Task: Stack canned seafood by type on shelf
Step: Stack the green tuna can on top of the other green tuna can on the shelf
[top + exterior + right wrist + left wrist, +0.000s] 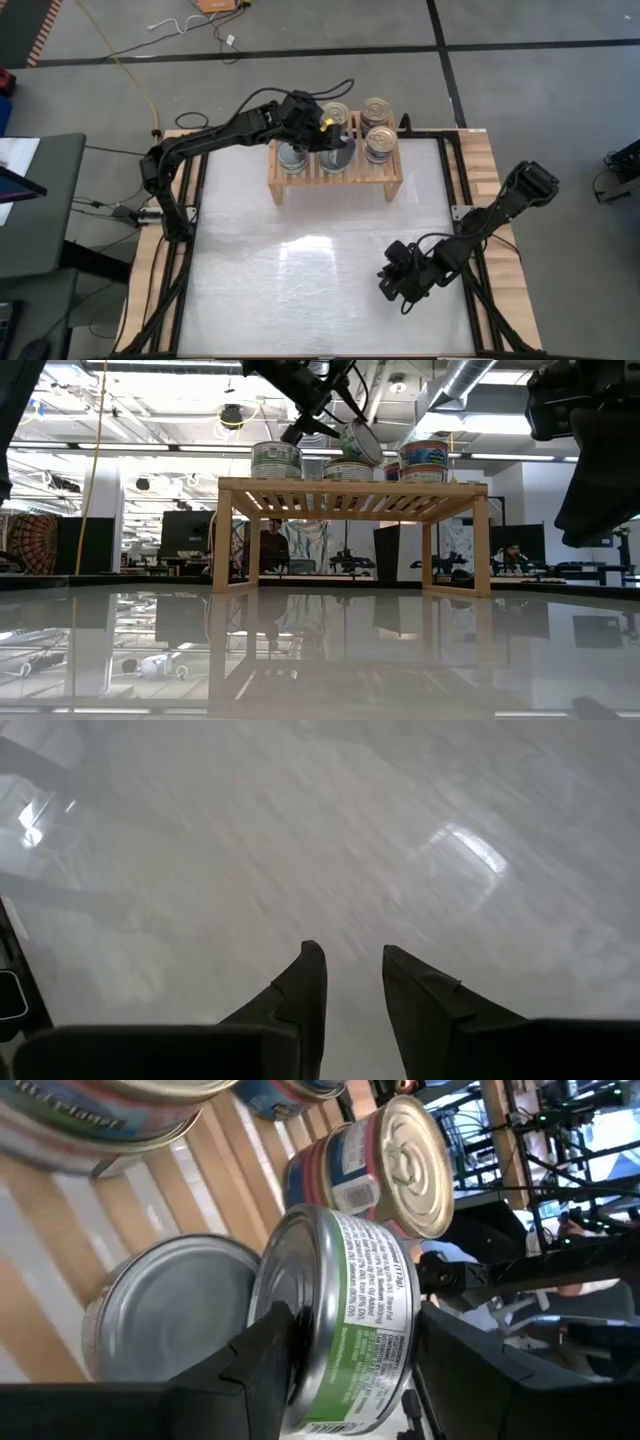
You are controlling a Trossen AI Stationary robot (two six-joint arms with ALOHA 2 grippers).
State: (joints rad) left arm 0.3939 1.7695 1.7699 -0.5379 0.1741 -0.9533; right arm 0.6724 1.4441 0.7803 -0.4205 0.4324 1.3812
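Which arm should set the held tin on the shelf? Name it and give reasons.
Left. The left gripper already clamps the green-label tin, tilted just above the shelf. The right gripper hangs over bare table, holding nothing.

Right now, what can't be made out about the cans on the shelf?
- Can in the left pincer: top hidden by the arm in the high view.
- Stack heights on the shelf: the high view looks straight down; cans overlap in the low view.
- Labels: too small in the low view.
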